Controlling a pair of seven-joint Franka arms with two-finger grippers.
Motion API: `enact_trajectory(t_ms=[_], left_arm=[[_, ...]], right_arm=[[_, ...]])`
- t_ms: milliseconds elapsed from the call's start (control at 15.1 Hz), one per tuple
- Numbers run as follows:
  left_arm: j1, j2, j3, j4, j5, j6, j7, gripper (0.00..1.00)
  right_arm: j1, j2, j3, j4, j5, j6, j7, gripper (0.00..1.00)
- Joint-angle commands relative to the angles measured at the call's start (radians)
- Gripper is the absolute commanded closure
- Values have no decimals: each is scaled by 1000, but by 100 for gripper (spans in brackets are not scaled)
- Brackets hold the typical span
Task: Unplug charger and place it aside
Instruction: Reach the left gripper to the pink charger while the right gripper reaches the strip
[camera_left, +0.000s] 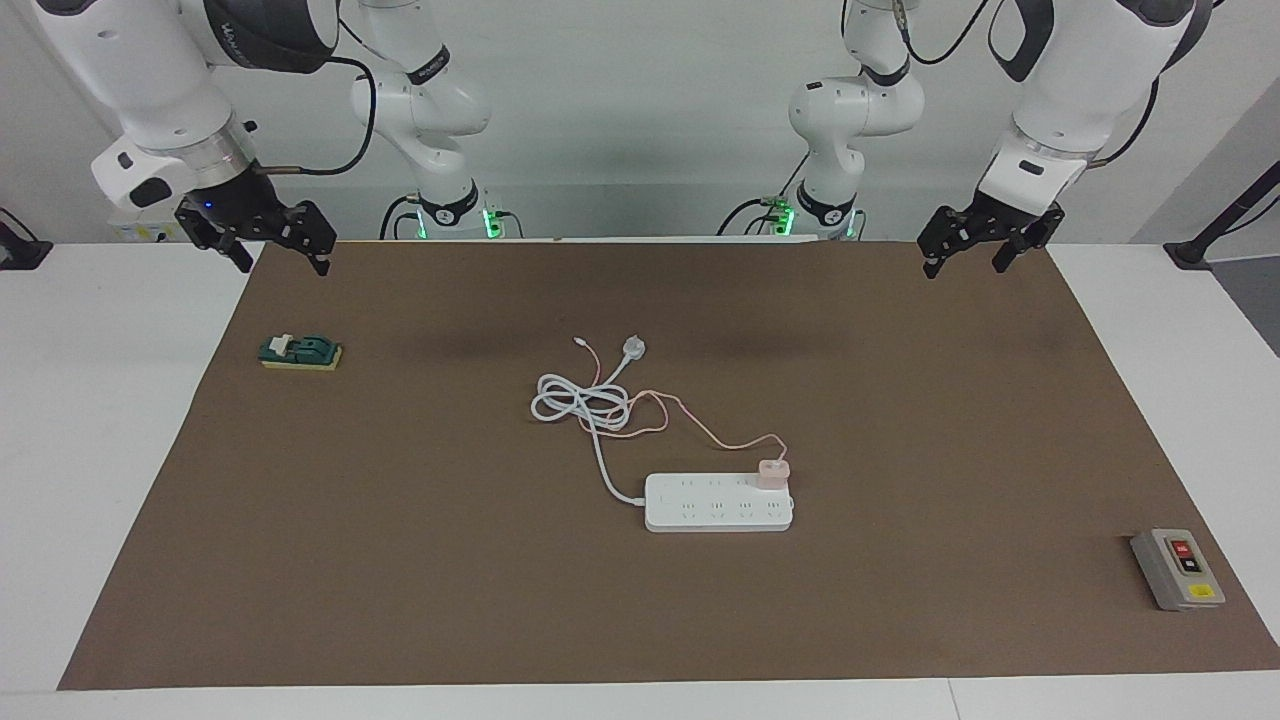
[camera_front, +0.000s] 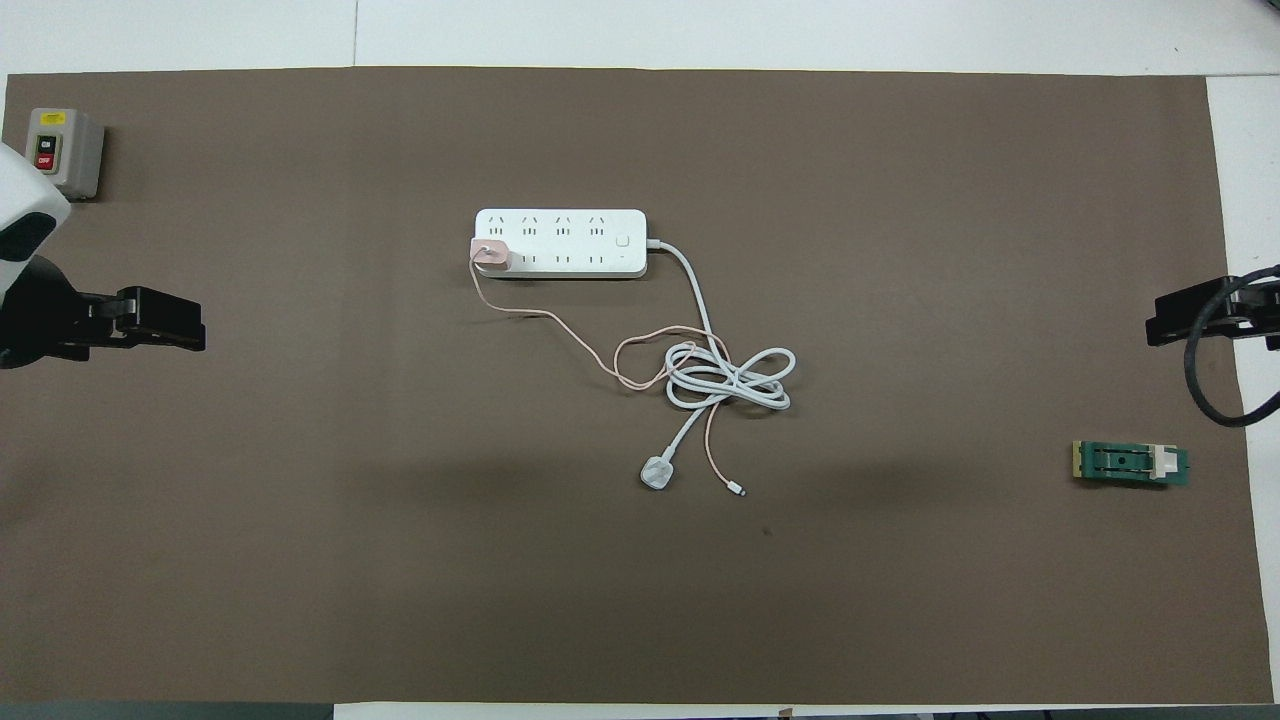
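The charger (camera_left: 772, 473) is a small pale pink cube plugged into the white power strip (camera_left: 718, 502), at the strip's end toward the left arm, in the socket row nearer the robots. It also shows in the overhead view (camera_front: 490, 254) on the strip (camera_front: 560, 243). Its thin pink cable (camera_left: 680, 410) runs toward the robots and tangles with the strip's white cord (camera_front: 730, 375). My left gripper (camera_left: 968, 258) is open and empty, raised over the mat's edge at its own end. My right gripper (camera_left: 280, 258) is open and empty, raised at its own end. Both arms wait.
The strip's white round-ended plug (camera_left: 634, 348) lies loose nearer the robots. A grey switch box (camera_left: 1177, 568) sits at the left arm's end. A green block-like device (camera_left: 300, 351) lies at the right arm's end. A brown mat (camera_left: 900, 400) covers the table.
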Motion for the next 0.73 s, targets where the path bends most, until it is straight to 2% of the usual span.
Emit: enact_trajectory(t_ms=[0, 398, 531, 664], left_arm=[[-11, -11, 10, -17, 4, -6, 3, 0], [-37, -11, 8, -17, 4, -3, -20, 0], [-56, -11, 8, -18, 4, 9, -170, 0], [-85, -8, 8, -21, 2, 85, -368, 0]], right_arm=[[-21, -5, 13, 3, 17, -11, 1, 0], [-16, -5, 13, 3, 14, -5, -44, 0], [-15, -7, 13, -5, 17, 1, -24, 0], [-1, -7, 15, -20, 22, 24, 106, 0]])
